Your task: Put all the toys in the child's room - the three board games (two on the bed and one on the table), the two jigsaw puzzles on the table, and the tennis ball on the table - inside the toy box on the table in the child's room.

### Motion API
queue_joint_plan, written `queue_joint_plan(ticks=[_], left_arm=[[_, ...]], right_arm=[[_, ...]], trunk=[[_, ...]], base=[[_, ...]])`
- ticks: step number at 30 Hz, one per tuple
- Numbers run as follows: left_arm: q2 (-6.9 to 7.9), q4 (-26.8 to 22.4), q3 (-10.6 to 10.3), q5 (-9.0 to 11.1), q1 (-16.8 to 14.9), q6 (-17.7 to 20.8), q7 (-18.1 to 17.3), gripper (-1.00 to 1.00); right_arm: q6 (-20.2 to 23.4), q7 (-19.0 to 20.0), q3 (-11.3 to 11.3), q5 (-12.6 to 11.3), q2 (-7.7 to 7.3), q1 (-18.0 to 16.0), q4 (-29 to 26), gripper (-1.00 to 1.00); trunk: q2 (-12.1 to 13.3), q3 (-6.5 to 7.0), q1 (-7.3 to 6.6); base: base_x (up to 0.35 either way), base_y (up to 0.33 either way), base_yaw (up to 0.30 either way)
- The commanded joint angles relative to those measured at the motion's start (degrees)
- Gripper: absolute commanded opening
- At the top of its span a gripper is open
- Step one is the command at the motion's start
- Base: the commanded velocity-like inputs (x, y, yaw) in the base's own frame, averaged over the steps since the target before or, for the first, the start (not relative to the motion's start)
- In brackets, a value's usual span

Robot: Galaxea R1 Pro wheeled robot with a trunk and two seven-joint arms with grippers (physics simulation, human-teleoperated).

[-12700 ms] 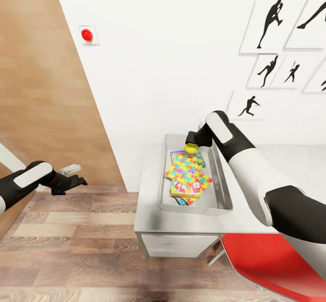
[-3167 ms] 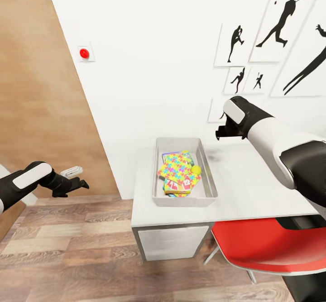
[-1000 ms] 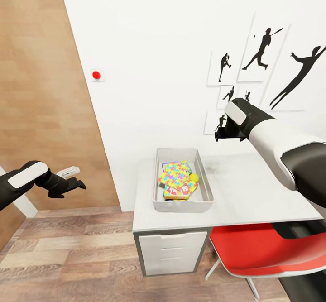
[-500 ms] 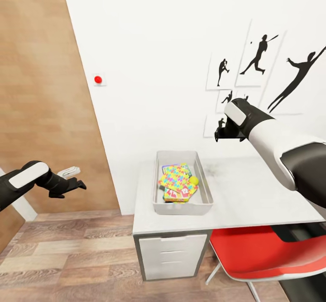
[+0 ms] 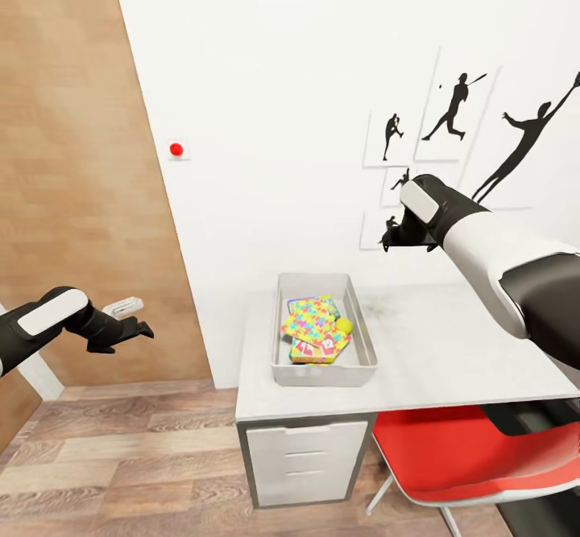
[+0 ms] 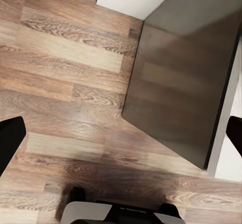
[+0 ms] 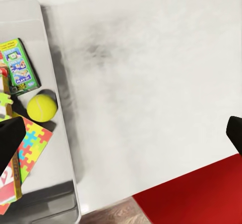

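Now, with your right tool (image 5: pixel 390 241) spread empty above the counter (image 5: pixel 451 344) and your left tool (image 5: pixel 138 330) likewise spread, the jigsaw puzzles (image 5: pixel 312 318) and tennis ball (image 5: pixel 344 326) lie in the toy box (image 5: pixel 324 375); verify the board games (image 7: pixel 18 66) count next.

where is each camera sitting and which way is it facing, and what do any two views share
Head view: on the robot's head, facing forward and down at the table and toy box by the wall; both arms show.
Left wrist view: on the left arm, facing down at the wood floor; dark fingertips at the edges.
Right wrist view: on the right arm, facing down at the table; fingertips at the edges.
Shared: head and right wrist views both show the toy box with the tennis ball and the red chair.
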Motion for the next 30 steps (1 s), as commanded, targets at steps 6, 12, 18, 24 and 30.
queue_joint_plan(ticks=[6, 12, 18, 24, 30], left_arm=[[0.07, 0.0, -0.2, 0.7, -0.1, 0.0, 0.4, 1.0], [0.18, 0.0, 0.0, 0.7, -0.1, 0.0, 0.3, 1.0], [0.47, 0.0, 0.0, 0.7, -0.1, 0.0, 0.3, 1.0], [0.5, 0.0, -0.1, 0.7, -0.1, 0.0, 0.3, 1.0], [0.53, 0.0, -0.1, 0.7, -0.1, 0.0, 0.3, 1.0]], right_arm=[[0.2, -0.4, 0.3, -0.7, -0.07, -0.1, -0.1, 1.0], [0.2, -0.4, 0.3, -0.7, 0.0, 0.0, -0.1, 1.0], [0.2, -0.4, 0.3, -0.7, -0.06, 0.0, -0.1, 1.0], [0.2, -0.4, 0.2, -0.8, -0.07, 0.0, 0.2, 1.0], [0.2, -0.4, 0.2, -1.0, -0.05, 0.0, 2.7, 1.0]], trunk=[[-0.1, 0.42, 0.04], [-0.1, 0.98, 0.04], [-0.1, 1.53, 0.04], [-0.1, 2.09, 0.04], [-0.1, 2.65, 0.04]], base=[[-0.008, 0.001, -0.071], [-0.101, 0.022, -0.076], [-0.12, 0.027, -0.077], [-0.147, 0.035, -0.077], [-0.136, 0.004, -0.077]])
